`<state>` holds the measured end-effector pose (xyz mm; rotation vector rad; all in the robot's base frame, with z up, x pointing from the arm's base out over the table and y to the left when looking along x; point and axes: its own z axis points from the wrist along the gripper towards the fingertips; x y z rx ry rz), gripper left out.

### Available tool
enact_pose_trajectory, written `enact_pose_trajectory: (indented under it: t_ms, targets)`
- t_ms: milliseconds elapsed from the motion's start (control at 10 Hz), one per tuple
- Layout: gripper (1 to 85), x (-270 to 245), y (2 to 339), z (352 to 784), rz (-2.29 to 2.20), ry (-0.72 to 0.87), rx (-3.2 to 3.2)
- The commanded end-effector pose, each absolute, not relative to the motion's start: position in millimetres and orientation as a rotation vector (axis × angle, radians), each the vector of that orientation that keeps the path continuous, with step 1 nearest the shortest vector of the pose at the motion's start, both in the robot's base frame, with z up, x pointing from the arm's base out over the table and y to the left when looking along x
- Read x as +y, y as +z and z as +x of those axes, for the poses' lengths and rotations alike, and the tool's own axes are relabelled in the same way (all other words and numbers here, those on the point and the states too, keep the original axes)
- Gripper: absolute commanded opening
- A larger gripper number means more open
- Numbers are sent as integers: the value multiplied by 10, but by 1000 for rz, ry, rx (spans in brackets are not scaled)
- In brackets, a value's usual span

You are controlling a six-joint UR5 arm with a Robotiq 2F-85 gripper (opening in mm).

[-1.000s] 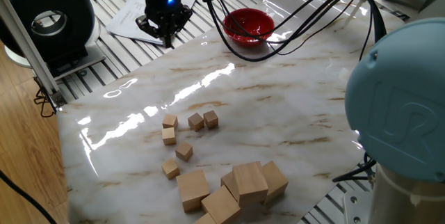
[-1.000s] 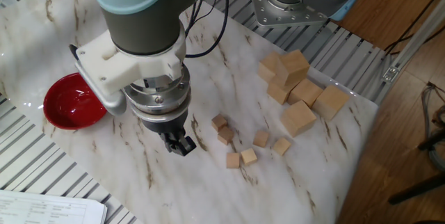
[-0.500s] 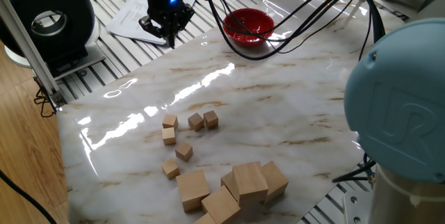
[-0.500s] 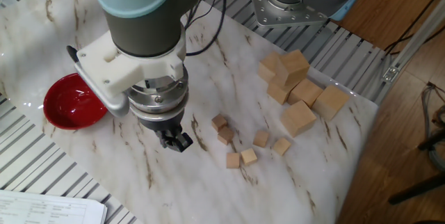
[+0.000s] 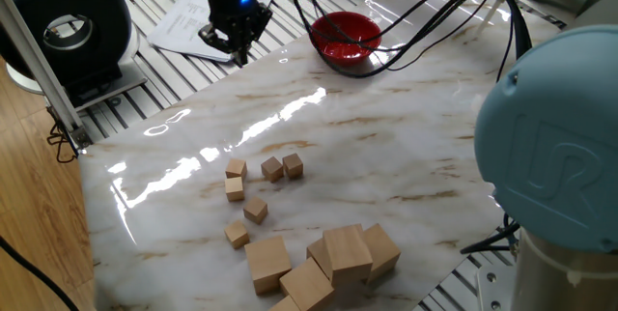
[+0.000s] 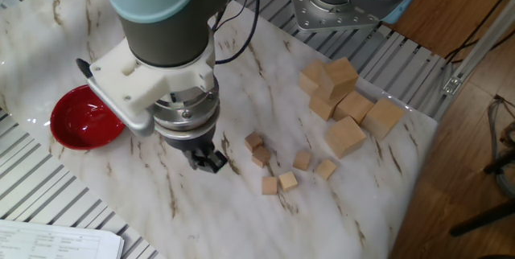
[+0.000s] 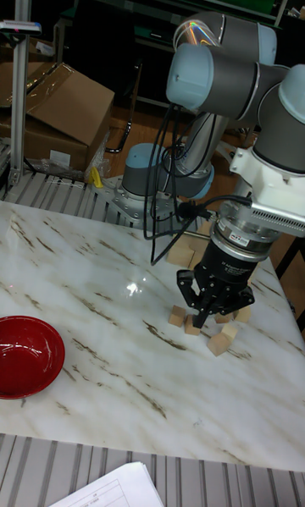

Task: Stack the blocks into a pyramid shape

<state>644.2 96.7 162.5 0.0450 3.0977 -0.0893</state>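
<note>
While the black two-finger gripper (image 6: 208,162) hangs empty at left, fingers seemingly near-closed, six small plain tan wooden cubes (image 6: 278,182) lie scattered flat on the white marble-patterned table (image 6: 241,219), right of it. Probably light, rigid and smooth; pinch opposite flat faces. Cubes have no long axis; each sits at a different yaw.

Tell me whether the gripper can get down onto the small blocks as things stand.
Probably yes. The gripper hangs above bare marble beside the small blocks, holding nothing. The blocks lie loose and single, none stacked, with open space above them. The larger cubes sit apart and the red bowl is on the gripper's other side.
</note>
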Motion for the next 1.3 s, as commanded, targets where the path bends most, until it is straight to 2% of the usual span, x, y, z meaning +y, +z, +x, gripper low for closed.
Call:
enact_pose_trajectory:
  t_ms: [0, 100, 200, 400, 800, 1000, 1200]
  targets:
    - [10, 869, 1644, 6444, -109, -146, 3098]
    - [10, 1156, 1632, 6418, -23, 27, 3110]
    - [10, 1315, 1639, 6362, 21, 124, 3129]
    - [10, 1252, 1634, 6331, 66, 86, 3142]
    - [10, 1387, 1647, 6431, 70, 167, 3102]
    - [10, 1224, 1637, 6475, 73, 70, 3087]
    - [10, 1228, 1637, 6483, 78, 72, 3084]
